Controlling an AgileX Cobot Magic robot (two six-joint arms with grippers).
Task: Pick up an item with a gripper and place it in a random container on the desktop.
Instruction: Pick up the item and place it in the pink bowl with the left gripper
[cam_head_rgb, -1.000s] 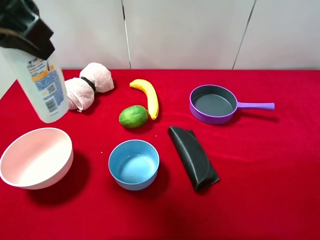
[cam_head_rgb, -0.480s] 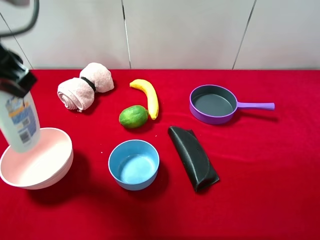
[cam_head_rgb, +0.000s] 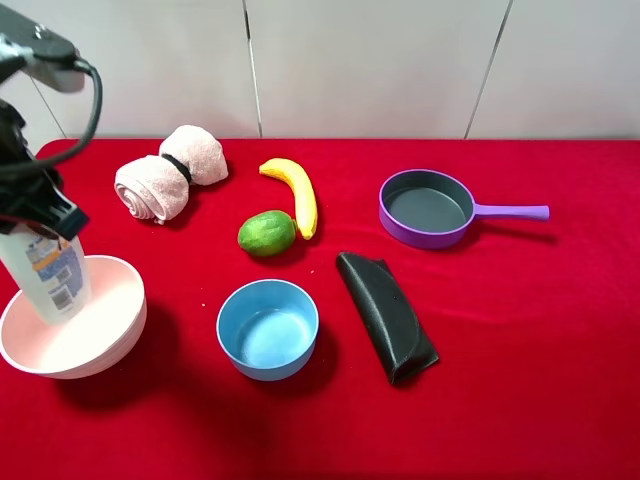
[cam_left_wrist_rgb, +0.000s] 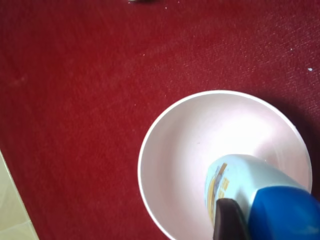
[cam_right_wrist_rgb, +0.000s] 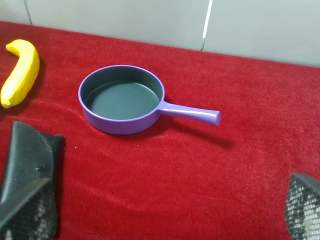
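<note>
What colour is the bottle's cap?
The cap of the bottle is blue; the left wrist view shows it best.

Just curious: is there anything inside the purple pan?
No, the purple pan shows only its bare dark inside.

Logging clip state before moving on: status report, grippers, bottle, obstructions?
Left gripper shut on bottle near its cap; right gripper open, empty. Bottle roughly upright, base down inside pink bowl, not released. Nothing blocking the bowl.
</note>
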